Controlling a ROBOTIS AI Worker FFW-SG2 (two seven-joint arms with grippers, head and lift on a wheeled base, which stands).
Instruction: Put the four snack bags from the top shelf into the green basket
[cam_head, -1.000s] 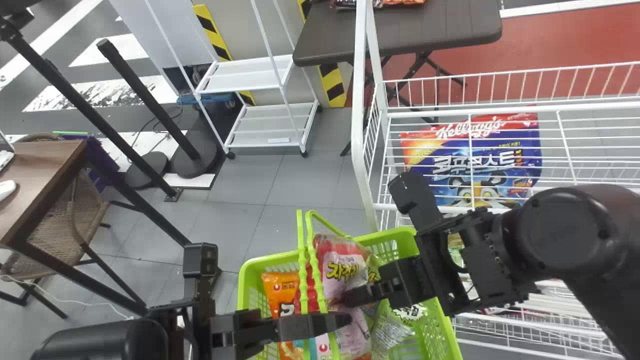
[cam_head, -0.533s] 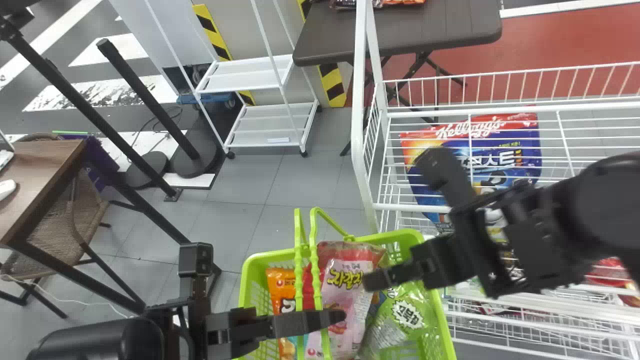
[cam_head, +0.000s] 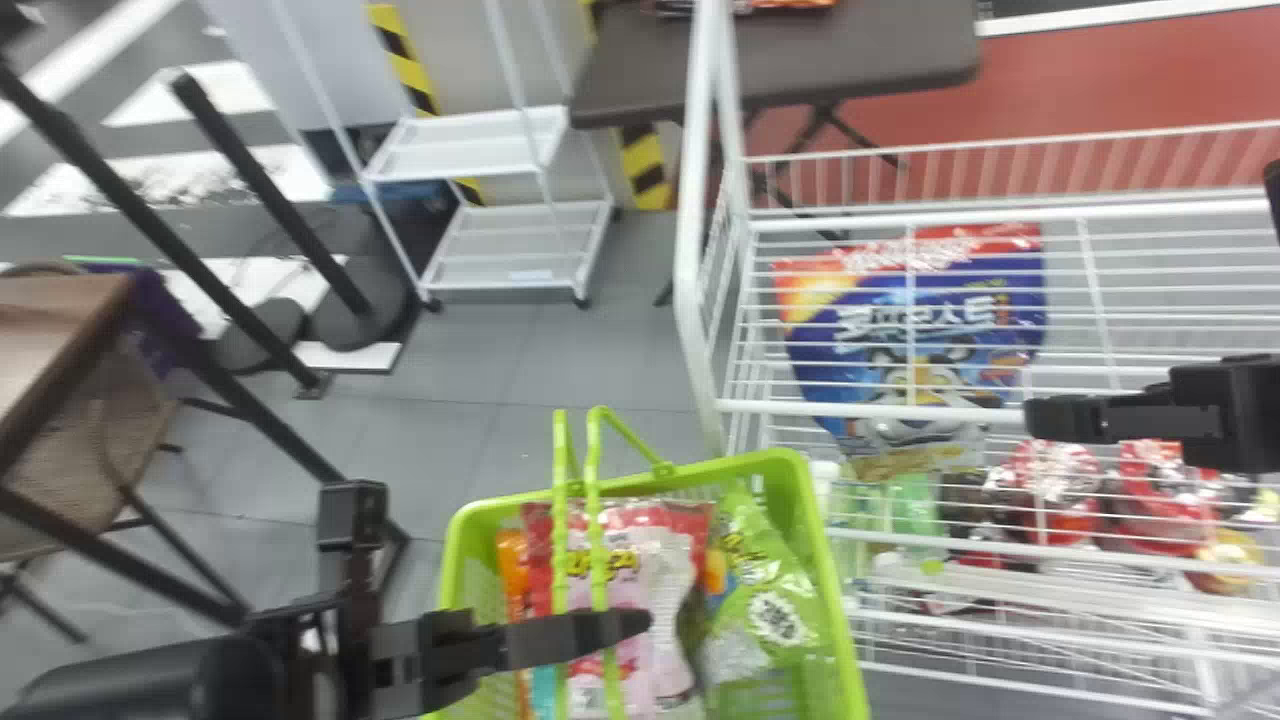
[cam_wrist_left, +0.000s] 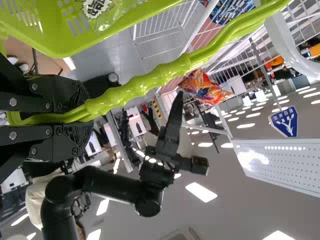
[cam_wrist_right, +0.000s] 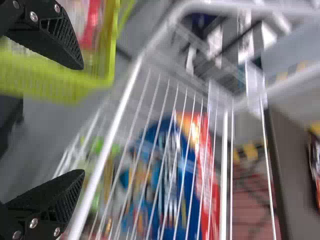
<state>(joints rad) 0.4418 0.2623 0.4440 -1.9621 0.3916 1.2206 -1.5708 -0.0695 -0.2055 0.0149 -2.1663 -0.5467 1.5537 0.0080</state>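
Head view: at six o'clock, pink and green plastic snack bags (cam_head: 768, 610) are being held in a green lattice basket (cam_head: 790, 463) below the black left tool (cam_head: 645, 622); the black right tool (cam_head: 1030, 418) is being held at three o'clock. Left wrist view: the ribbed handle (cam_wrist_left: 137, 87) is being clenched by the left tool (cam_wrist_left: 92, 112). Right wrist view: the right tool (cam_wrist_right: 83, 119) is being spread, empty.

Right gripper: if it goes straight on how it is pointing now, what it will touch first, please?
Most likely the white wire rack, whose rail crosses the line ahead of the right gripper. How high the gripper is above it is hard to tell, so it might pass over.
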